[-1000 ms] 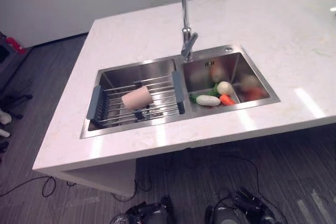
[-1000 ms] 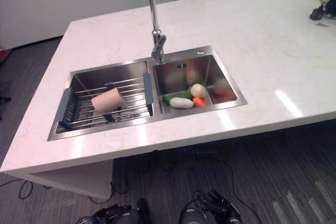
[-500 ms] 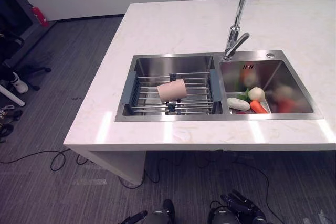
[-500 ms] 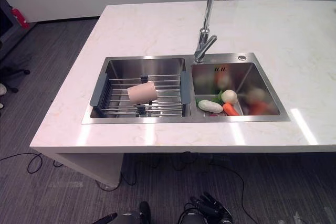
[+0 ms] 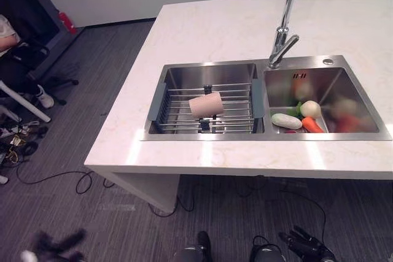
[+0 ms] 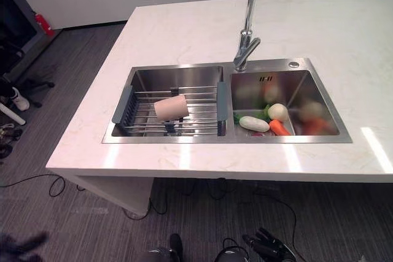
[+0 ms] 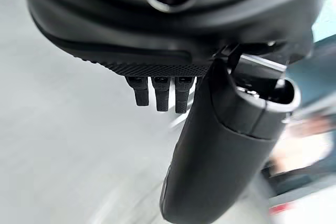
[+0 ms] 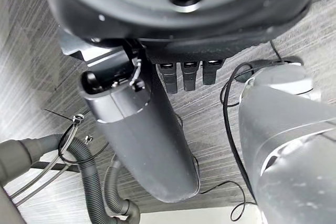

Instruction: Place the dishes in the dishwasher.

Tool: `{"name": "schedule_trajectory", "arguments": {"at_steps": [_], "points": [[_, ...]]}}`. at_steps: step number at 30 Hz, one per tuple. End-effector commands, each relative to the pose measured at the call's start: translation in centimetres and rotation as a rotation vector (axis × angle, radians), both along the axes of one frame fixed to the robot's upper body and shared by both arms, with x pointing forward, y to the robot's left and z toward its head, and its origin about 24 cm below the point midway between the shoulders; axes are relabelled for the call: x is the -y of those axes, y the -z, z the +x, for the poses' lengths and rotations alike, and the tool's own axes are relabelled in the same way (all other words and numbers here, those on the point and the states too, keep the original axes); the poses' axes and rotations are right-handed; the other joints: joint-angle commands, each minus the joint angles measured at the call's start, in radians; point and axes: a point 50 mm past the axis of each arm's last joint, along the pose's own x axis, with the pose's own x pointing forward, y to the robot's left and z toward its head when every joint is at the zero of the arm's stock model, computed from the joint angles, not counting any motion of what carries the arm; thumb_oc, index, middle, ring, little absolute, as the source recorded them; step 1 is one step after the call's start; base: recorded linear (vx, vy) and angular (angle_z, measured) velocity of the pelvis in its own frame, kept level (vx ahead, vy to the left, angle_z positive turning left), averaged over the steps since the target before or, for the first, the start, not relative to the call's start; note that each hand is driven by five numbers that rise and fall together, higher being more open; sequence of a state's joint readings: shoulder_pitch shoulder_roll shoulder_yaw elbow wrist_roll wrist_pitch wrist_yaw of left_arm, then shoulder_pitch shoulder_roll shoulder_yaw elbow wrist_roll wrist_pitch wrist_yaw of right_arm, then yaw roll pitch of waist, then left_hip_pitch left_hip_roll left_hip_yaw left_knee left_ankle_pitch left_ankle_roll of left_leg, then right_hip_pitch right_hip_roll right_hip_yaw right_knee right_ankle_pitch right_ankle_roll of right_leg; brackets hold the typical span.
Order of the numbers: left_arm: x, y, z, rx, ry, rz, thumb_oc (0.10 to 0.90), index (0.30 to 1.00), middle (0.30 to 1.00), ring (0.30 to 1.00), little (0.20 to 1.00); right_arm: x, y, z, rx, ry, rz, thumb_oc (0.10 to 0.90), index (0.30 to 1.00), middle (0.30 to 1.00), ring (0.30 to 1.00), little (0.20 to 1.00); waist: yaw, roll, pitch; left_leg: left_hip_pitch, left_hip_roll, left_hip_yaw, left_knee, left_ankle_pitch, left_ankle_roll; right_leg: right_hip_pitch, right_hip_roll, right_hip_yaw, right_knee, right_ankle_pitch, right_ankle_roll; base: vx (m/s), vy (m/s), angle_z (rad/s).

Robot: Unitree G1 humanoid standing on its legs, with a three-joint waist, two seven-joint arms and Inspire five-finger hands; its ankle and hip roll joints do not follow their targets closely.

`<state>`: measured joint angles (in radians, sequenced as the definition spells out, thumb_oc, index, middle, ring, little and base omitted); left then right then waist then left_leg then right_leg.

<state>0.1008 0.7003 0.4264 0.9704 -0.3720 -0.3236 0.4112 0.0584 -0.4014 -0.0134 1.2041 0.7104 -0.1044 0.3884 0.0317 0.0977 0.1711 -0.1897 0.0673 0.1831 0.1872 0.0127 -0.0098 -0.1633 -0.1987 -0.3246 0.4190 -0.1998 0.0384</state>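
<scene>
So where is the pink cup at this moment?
The cup lies on its side on the wire rack in the left basin of the sink, left of the tap.

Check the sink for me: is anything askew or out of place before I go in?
Yes. The cup lies tipped on its side on the rack in the left basin, not upright. In the right basin, vegetables lie loose on the bottom. Nothing looks spilled or broken.

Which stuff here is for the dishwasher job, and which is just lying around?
For the job:
pink cup, lying on its side on the wire rack in the left sink basin.

Just lying around:
white vegetable, carrot and round white vegetable in the right basin; faucet.
</scene>
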Motion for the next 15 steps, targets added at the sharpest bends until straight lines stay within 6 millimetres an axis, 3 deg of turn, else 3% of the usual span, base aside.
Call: {"name": "schedule_trajectory", "arguments": {"at_steps": [1, 2, 3, 5, 6, 9, 10, 15], "points": [[-1.8, -17.1, 4.4, 0.44, 0.3, 0.611, 0.8, 0.9, 0.9, 0.9, 0.9, -0.7, -0.3, 1.7, 0.088, -0.007, 0.015, 0.8, 0.9, 0.9, 0.9, 0.9, 0.002, 0.008, 0.01, 0.016, 0.002, -0.051, 0.113, -0.177, -0.033, 0.099, 0.027, 0.033, -0.119, -0.018, 0.064, 0.05, -0.013, 0.13], [-1.7, -17.8, 4.7, 0.457, 0.312, 0.62, 0.8, 0.9, 0.9, 0.9, 0.9, -0.8, -0.3, 1.7, 0.087, -0.008, 0.016, 0.8, 0.9, 0.9, 0.9, 0.9, 0.002, 0.007, 0.009, 0.016, 0.002, -0.051, 0.113, -0.178, -0.033, 0.1, 0.027, 0.033, -0.119, -0.019, 0.065, 0.08, -0.033, 0.14], [-0.1, -21.2, 6.3, 0.592, 0.44, 0.674, 0.8, 0.9, 0.9, 0.9, 0.9, -1.2, -0.1, 1.7, 0.08, -0.006, 0.023, 0.8, 0.9, 0.9, 0.9, 0.9, 0.004, 0.006, 0.002, 0.021, 0.0, -0.052, 0.113, -0.183, -0.033, 0.104, 0.027, 0.031, -0.119, -0.022, 0.066, 0.07, -0.038, 0.12], [1.4, -22.8, 7.4, 0.645, 0.549, 0.703, 0.8, 0.9, 0.9, 0.9, 0.9, -1.5, 0.1, 1.7, 0.074, -0.005, 0.03, 0.8, 0.9, 0.9, 0.9, 0.9, 0.003, 0.003, -0.002, 0.024, -0.001, -0.051, 0.113, -0.187, -0.033, 0.107, 0.027, 0.032, -0.119, -0.024, 0.066, 0.07, -0.04, 0.12], [4.0, -24.7, 9.2, 0.679, 0.707, 0.745, 0.8, 0.9, 0.9, 0.9, 0.9, -1.9, 0.2, 1.7, 0.064, -0.012, 0.038, 0.8, 0.9, 0.9, 0.9, 0.9, -0.004, -0.002, -0.009, 0.029, 0.0, -0.045, 0.113, -0.191, -0.035, 0.107, 0.029, 0.037, -0.119, -0.024, 0.069, 0.04, -0.024, 0.09], [7.3, -26.2, 10.9, 0.654, 0.882, 0.829, 0.8, 0.9, 0.9, 0.9, 0.9, -2.3, 0.4, 1.6, 0.047, -0.02, 0.045, 0.8, 0.9, 0.9, 0.9, 0.9, -0.015, -0.007, -0.014, 0.036, 0.001, -0.038, 0.113, -0.195, -0.037, 0.105, 0.03, 0.044, -0.119, -0.021, 0.074, 0.05, -0.033, 0.0], [9.8, -27.2, 12.4, 0.633, 1.036, 0.82, 0.8, 0.9, 0.9, 0.9, 0.9, -2.5, 0.6, 1.1, 0.027, -0.027, 0.05, 0.8, 0.9, 0.9, 0.9, 0.9, -0.029, -0.012, -0.02, 0.045, 0.003, -0.025, 0.113, -0.2, -0.038, 0.105, 0.031, 0.051, -0.119, -0.018, 0.081, 0.05, -0.047, -0.11], [13.7, -28.4, 15.4, 0.663, 1.332, 0.614, 0.8, 0.9, 0.9, 0.9, 0.9, -2.3, 0.9, -0.1, -0.001, -0.006, 0.053, 0.8, 0.9, 0.9, 0.9, 0.9, -0.071, -0.02, -0.032, 0.065, 0.012, 0.007, 0.113, -0.21, -0.034, 0.095, 0.036, 0.077, -0.119, -0.005, 0.092, 0.03, -0.05, -0.23]]}}
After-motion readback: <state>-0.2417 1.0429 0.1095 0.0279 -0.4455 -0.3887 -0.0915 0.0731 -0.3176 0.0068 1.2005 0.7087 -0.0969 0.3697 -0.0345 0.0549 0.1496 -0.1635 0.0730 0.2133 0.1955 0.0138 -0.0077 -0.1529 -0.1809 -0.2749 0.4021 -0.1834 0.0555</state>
